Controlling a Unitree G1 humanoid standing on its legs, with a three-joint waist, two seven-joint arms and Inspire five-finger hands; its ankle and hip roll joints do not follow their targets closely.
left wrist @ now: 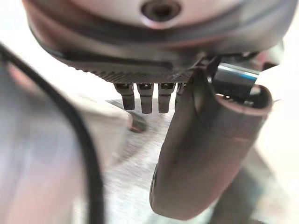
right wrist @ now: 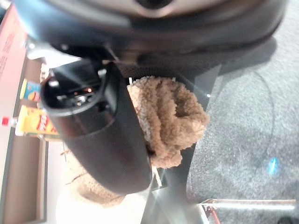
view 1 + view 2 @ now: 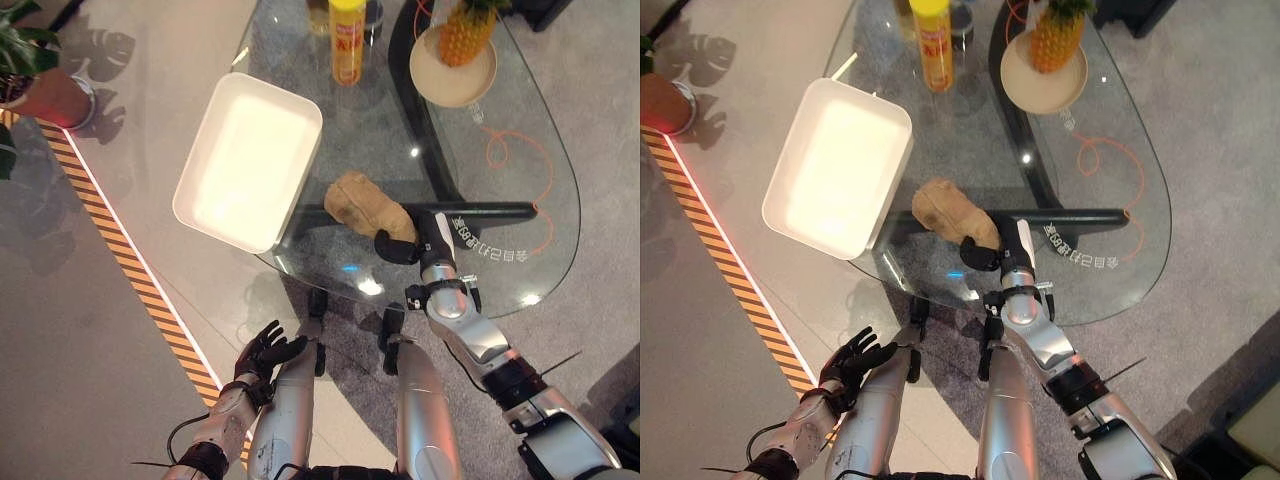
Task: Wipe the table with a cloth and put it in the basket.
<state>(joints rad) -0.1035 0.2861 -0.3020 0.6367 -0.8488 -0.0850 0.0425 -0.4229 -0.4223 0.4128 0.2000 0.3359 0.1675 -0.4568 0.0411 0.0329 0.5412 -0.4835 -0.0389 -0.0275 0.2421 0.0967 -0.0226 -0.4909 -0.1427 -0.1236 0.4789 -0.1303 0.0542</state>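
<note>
A tan fluffy cloth [image 3: 358, 204] is held bunched above the glass table [image 3: 505, 190], just right of the white rectangular basket [image 3: 250, 160]. My right hand [image 3: 418, 240] reaches over the table's near edge and is shut on the cloth's near end. In the right wrist view the cloth [image 2: 173, 116] is pinched between the thumb [image 2: 103, 144] and the fingers. The basket [image 3: 835, 165] holds nothing and overhangs the table's left edge. My left hand [image 3: 265, 350] hangs open below the table's near side, above the floor, holding nothing; its fingers [image 1: 145, 98] are straight.
A yellow bottle [image 3: 347, 40] stands at the table's far side. A pineapple [image 3: 466, 30] sits on a round plate [image 3: 450, 85] at the far right. A potted plant [image 3: 45, 90] stands on the floor at the far left beside striped floor tape [image 3: 130, 260].
</note>
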